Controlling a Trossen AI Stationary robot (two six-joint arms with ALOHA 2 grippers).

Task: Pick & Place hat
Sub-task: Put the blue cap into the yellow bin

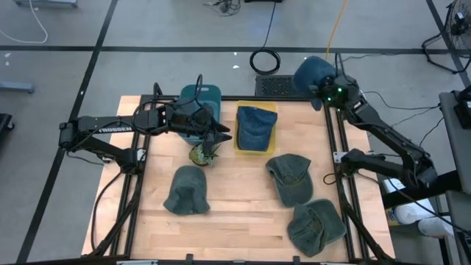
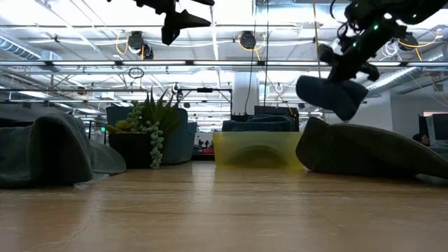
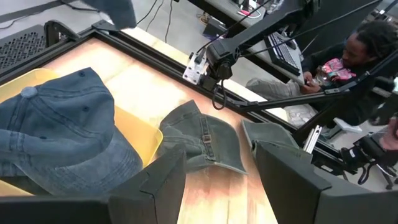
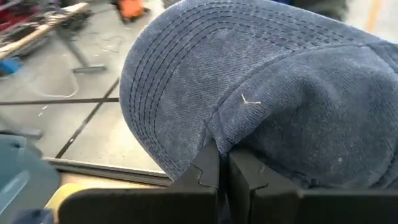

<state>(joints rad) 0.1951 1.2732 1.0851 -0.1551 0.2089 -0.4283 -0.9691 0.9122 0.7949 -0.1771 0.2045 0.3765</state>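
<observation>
A blue denim hat [image 1: 312,73] hangs in the air past the table's far right corner, with my right gripper [image 1: 324,90] shut on it. In the low view this hat [image 2: 332,96] sits well above the tabletop. A second blue hat [image 1: 256,125] lies in the yellow bin [image 1: 239,143] at the far middle. Three grey-green hats lie flat on the wood: one near left [image 1: 187,190], one right of centre [image 1: 289,177], one near right [image 1: 316,225]. My left gripper [image 1: 218,137] hovers open and holds nothing, between the teal bin and the yellow bin. My right gripper pinches the blue hat between its two fingers [image 4: 210,163], on the cloth where the stitched brim meets the crown [image 4: 219,134]. The hat is lifted clear of the table and bulges out beyond the fingertips, brim [image 4: 163,93] to one side and crown [image 4: 323,106] to the other.
A teal bin [image 1: 201,99] stands at the far left, and a small potted plant [image 1: 202,154] sits in front of it, close under my left gripper. Black rails frame the table [image 1: 228,221]. A seated person [image 3: 367,50] shows beyond the table's right side.
</observation>
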